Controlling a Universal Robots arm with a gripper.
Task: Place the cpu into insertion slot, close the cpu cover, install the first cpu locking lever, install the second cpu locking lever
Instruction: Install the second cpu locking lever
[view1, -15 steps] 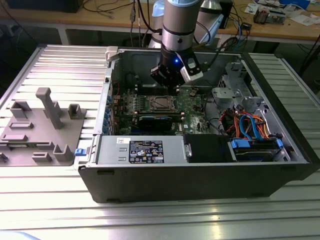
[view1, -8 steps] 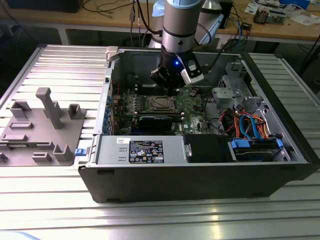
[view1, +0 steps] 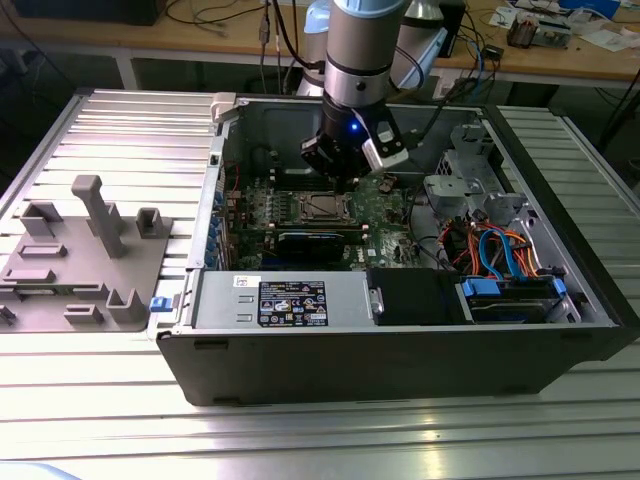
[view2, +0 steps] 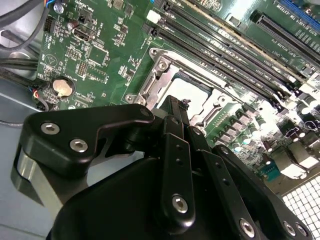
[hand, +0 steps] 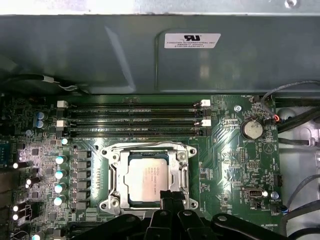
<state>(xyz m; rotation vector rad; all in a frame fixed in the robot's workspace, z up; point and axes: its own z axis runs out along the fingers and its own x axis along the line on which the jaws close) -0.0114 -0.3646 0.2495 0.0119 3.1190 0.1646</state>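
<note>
While the cpu (hand: 148, 183) sits under its cover, the end effector (hand: 170, 196) hovers, fingers together.

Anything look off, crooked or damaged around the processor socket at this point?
Nothing stands out. The chip lies flat and square in the socket, with the metal cover frame lying around it. The gripper hovers at the socket's edge, and the memory slots and green board look undamaged.

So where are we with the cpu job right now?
Done: the cpu sits in the insertion slot, and the cpu cover looks closed flat around it. In hand: the gripper hangs at the socket's edge. Left: whether either locking lever is latched cannot be told, so count both as open.
</note>
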